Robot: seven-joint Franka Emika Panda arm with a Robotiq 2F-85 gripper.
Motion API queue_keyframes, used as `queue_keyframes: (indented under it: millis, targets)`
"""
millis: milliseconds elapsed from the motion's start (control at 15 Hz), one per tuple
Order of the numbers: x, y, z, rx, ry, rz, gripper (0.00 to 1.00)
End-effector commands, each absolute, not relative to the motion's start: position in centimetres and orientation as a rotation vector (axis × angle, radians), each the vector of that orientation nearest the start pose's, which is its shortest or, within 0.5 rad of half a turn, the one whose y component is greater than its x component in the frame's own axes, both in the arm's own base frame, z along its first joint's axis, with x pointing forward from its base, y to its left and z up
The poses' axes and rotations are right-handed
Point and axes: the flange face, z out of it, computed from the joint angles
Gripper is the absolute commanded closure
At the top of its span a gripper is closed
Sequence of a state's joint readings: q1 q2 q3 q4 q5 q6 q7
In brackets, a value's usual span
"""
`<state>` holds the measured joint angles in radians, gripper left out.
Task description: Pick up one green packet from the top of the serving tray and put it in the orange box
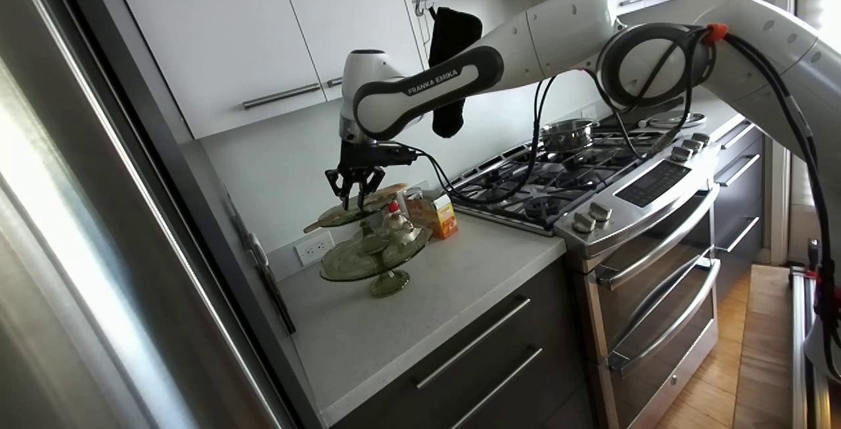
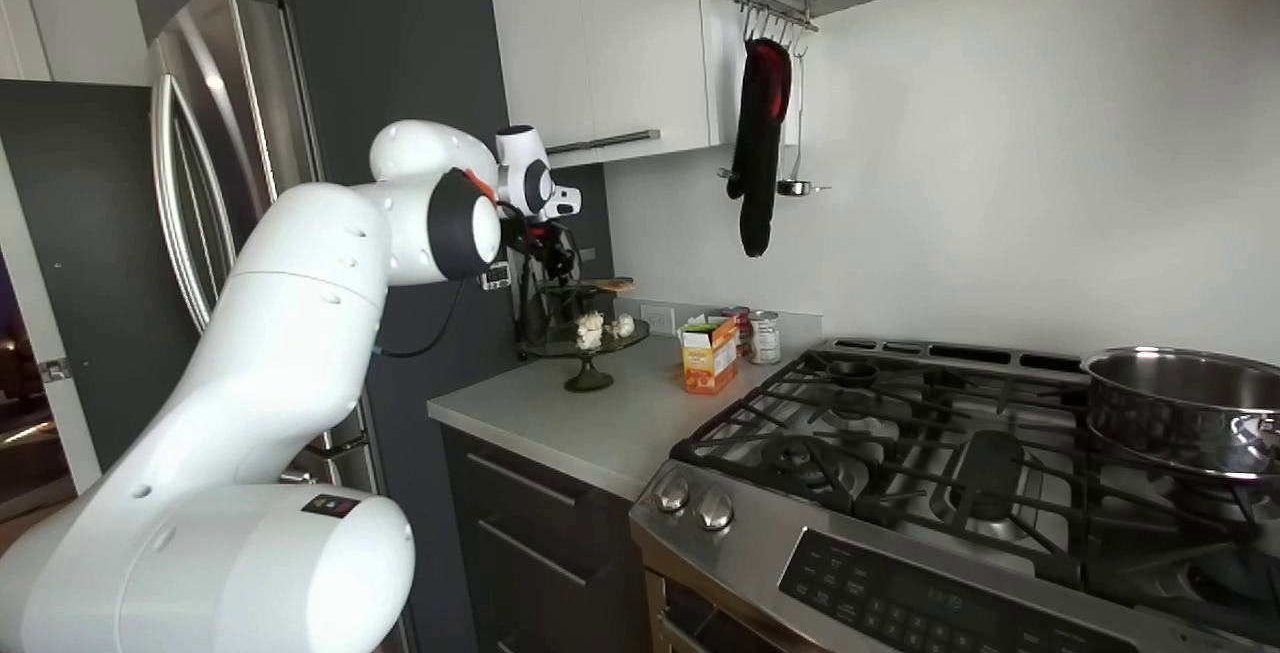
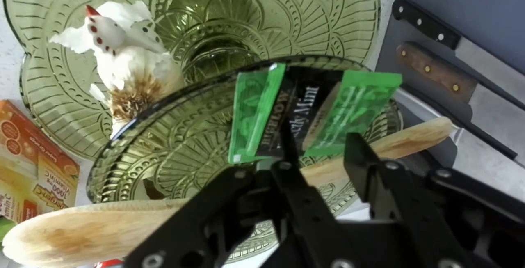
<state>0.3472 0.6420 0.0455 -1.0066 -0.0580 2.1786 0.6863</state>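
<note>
The serving tray, a two-tier olive-green glass stand, stands on the counter in both exterior views (image 1: pixel 389 283) (image 2: pixel 590 379). Its upper plate (image 3: pixel 184 157) fills the middle of the wrist view. A green packet with a dark middle (image 3: pixel 313 108) lies on that plate; its left edge looks doubled, and I cannot tell whether several packets overlap. My gripper (image 3: pixel 320 138) is open and empty, pointing down over the upper plate (image 1: pixel 353 205). One finger covers part of the packet in the wrist view; contact is unclear. The orange box (image 1: pixel 437 215) stands beside the tray, its top flaps open (image 2: pixel 710 358).
A wooden utensil (image 3: pixel 94 231) lies across the upper plate under the gripper. Garlic (image 3: pixel 139 71) and a small white bird figure (image 3: pixel 106 34) sit on the lower plate. Knives (image 3: pixel 430 26) hang beside the tray. Cans (image 2: pixel 765 337) stand behind the box, near the stove (image 2: pixel 900 433).
</note>
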Motion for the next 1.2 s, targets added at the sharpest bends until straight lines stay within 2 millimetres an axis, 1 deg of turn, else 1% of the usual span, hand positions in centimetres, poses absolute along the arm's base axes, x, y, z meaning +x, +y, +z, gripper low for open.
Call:
queue_keyframes:
  millis: [0, 67, 133, 333, 667, 1133]
  targets:
    - [72.3, 28.9, 54.3, -2.828, 0.4, -0.753, 0.95]
    - [72.3, 28.9, 54.3, -2.839, 0.392, -0.762, 0.99]
    - [72.1, 28.8, 54.4, -2.856, 0.383, -0.761, 1.0]
    - [71.9, 28.8, 54.4, -2.877, 0.372, -0.753, 1.0]
    - [71.2, 28.9, 53.9, -2.932, 0.359, -0.667, 1.0]
    - [70.5, 28.9, 54.7, -2.958, 0.361, -0.618, 1.0]
